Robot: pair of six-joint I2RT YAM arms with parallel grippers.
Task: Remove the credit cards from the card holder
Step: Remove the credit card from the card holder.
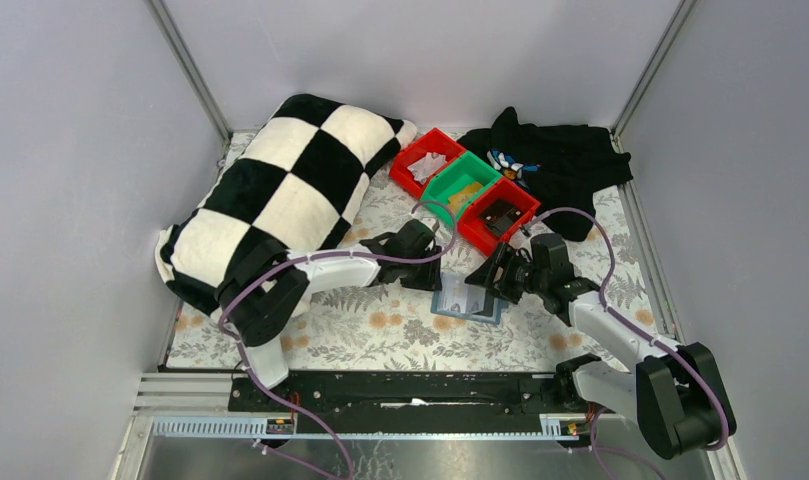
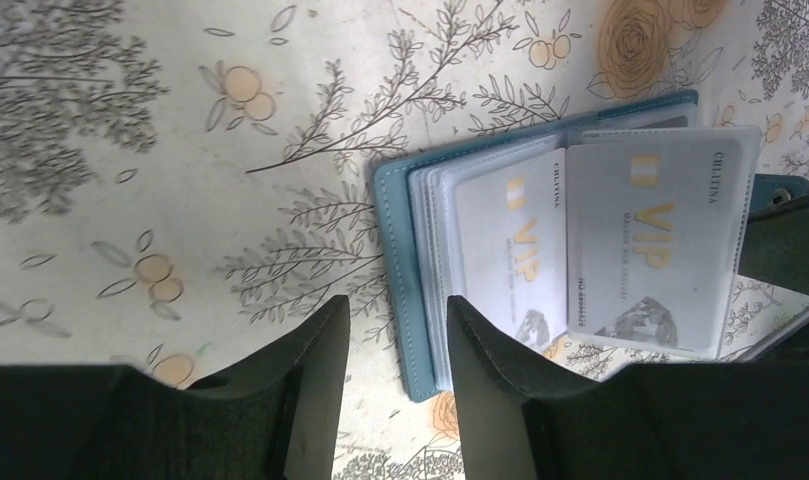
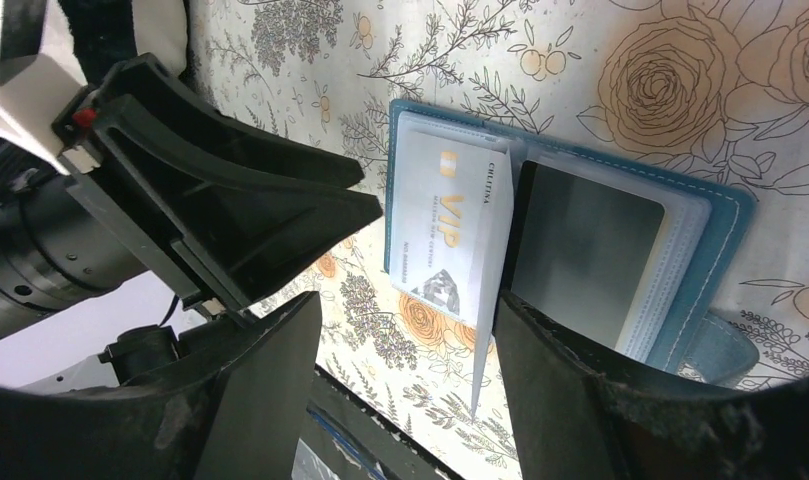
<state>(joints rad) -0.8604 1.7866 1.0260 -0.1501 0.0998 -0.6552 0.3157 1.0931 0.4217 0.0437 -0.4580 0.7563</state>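
The teal card holder lies open on the flowered cloth between both grippers. In the left wrist view the card holder shows clear sleeves with pale VIP credit cards, one leaf with a card lifted. My left gripper is open, its fingers either side of the holder's outer edge, one finger over the sleeves. My right gripper is open; a sleeve leaf stands on edge beside its right finger. A VIP card lies flat in the holder.
A black-and-white checked pillow lies at back left. Two red bins and a green bin stand behind the holder. A black cloth lies at back right. The black base rail runs along the near edge.
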